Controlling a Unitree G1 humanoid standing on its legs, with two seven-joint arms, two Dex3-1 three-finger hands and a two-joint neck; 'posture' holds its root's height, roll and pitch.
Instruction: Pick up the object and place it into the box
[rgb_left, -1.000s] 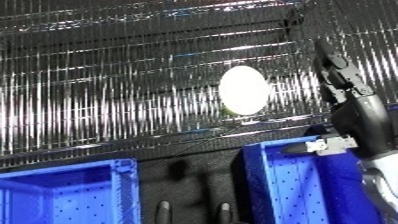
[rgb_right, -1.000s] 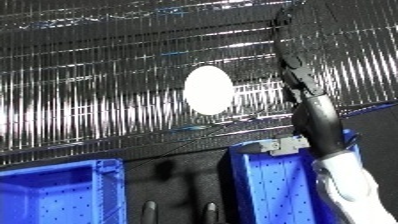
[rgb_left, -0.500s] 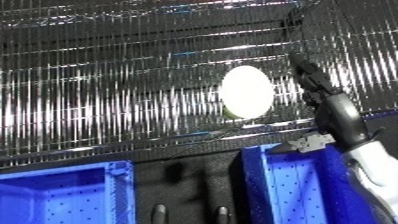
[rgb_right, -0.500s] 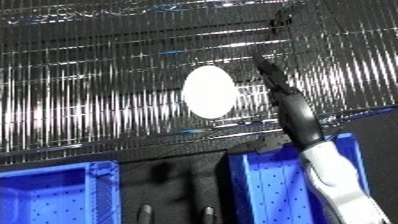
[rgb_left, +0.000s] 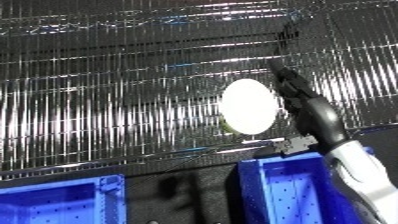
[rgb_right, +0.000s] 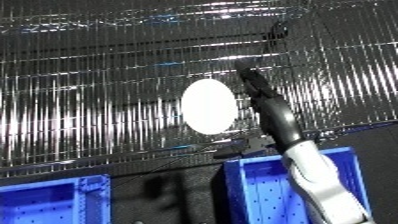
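A white egg-shaped object (rgb_left: 248, 106) lies on a dark wire-mesh shelf (rgb_left: 107, 95). My right hand (rgb_left: 311, 111) reaches up from the lower right, its black fingers straight and open, right beside the object's right edge. I cannot tell whether the fingers touch it. Below the shelf sit two blue bins: one (rgb_left: 298, 192) under my right forearm, the other (rgb_left: 58, 202) at the lower left. My left hand's fingertips just show at the bottom edge, between the bins.
The shelf's front edge (rgb_left: 133, 162) runs across the view just above the bins. A dark gap (rgb_left: 178, 195) separates the two bins. A dark post (rgb_right: 281, 31) stands toward the shelf's back, right of centre.
My right hand has moved left, from well clear of the white object to right beside its right edge. The object has not moved.
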